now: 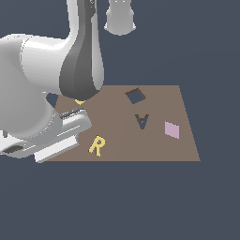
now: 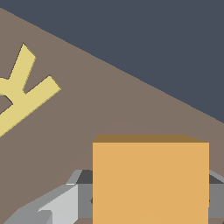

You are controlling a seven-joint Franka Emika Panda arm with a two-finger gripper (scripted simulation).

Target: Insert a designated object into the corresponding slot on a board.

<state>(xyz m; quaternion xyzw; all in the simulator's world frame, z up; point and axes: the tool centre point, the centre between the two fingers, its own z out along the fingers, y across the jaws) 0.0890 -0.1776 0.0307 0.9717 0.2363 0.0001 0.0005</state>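
The orange square block (image 2: 151, 175) fills the near part of the wrist view, and my gripper (image 2: 151, 208) is shut on it, with a grey finger (image 2: 65, 203) against either side. It sits low over the brown board (image 1: 154, 145), close to the board's edge. In the exterior view the block is hidden behind my arm (image 1: 47, 70) and hand (image 1: 61, 138), which cover the board's end at the exterior view's left. The slot (image 1: 135, 96), a dark diamond-turned square cut-out, lies open near the board's far edge, well away from my hand toward the exterior view's right.
A yellow letter R (image 1: 96, 146) lies on the board beside my hand and also shows in the wrist view (image 2: 22, 96). A dark A-shaped cut-out (image 1: 142, 121) and a pale pink tile (image 1: 172, 130) sit further right. A yellow scrap (image 1: 79, 101) peeks from under the arm.
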